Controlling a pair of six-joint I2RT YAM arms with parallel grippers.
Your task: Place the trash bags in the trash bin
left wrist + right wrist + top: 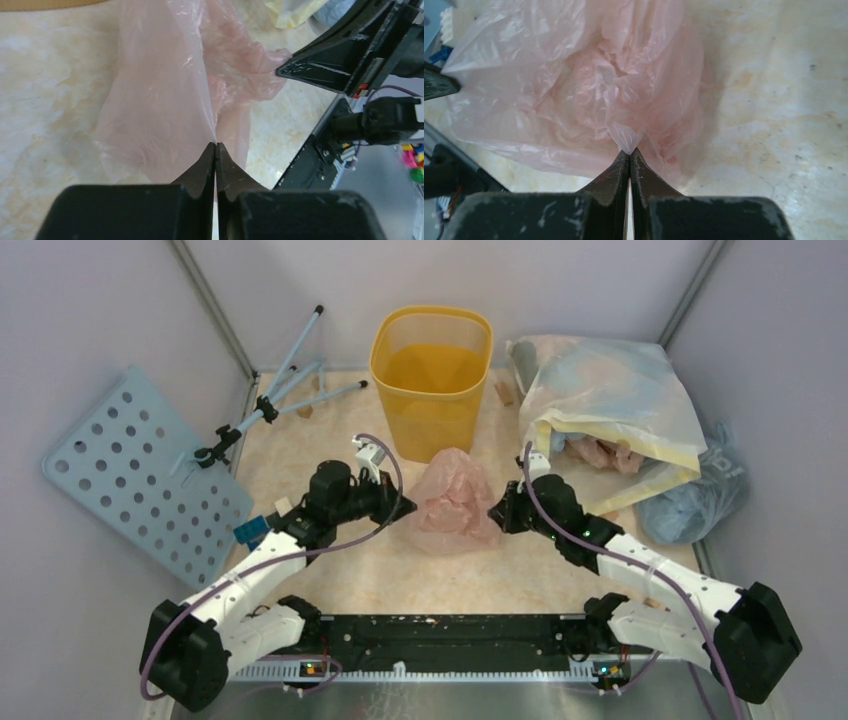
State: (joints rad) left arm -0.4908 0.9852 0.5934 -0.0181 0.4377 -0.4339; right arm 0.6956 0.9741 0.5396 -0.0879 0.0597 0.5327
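Trash bag [452, 502]: thin pale-pink film, see-through, crumpled mound | left hand [405, 508] closed, pinching its left edge | lies on marbled surface [520, 575], just before yellow-orange trash bin [431, 380] | right hand [497, 512] closed on a film nub.

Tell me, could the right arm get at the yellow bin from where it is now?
Probably yes: the trash bin stands open just beyond the pink bag, nothing else between, though the right fingers are shut on that bag.
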